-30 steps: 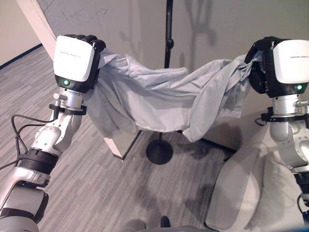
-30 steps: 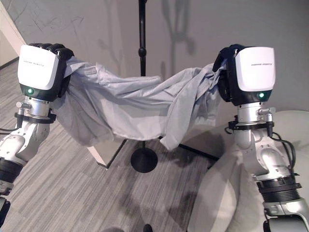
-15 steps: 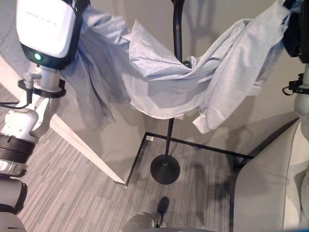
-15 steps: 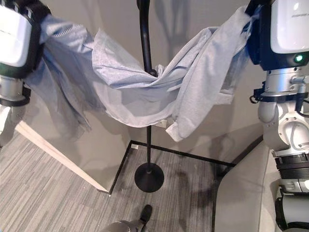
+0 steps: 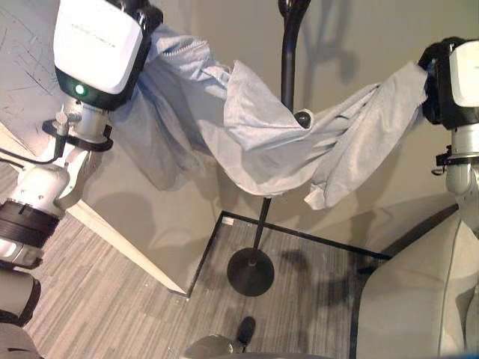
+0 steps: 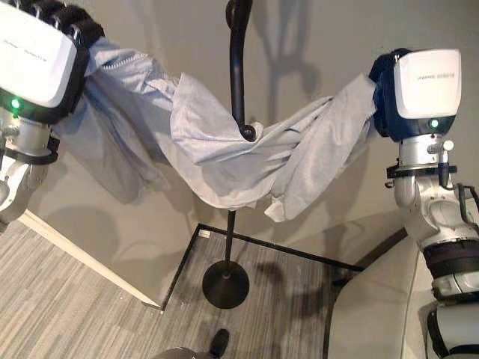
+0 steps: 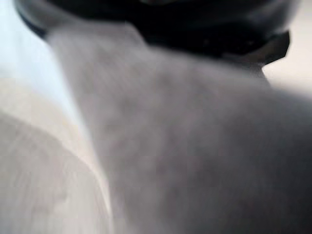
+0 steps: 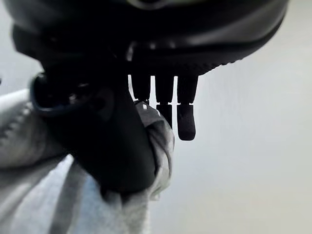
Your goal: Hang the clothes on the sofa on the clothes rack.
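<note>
Left hand (image 5: 138,11) is way up at about 10 o'clock with its fingers curled into one end of the grey shirt (image 5: 254,142), so it's got a proper grip there. Right hand (image 6: 385,93) is over at 3 o'clock doing the same with the other end; in the right wrist view the thumb (image 8: 114,141) pinches a bunch of cloth against the fingers (image 8: 185,117).

Shirt is stretched between the two hands and sags in the middle, right across the black pole of the clothes rack (image 6: 236,82). A knob (image 5: 302,118) on the pole pokes out just at the top edge of the cloth, touching it. One loose bit dangles toward 5 o'clock of the knob. The rack's round base (image 5: 250,272) sits on the striped grey floor (image 5: 120,314) near 6 o'clock, close to the wall corner. Pale sofa (image 5: 412,299) is down at 4 o'clock, well apart from the shirt.
</note>
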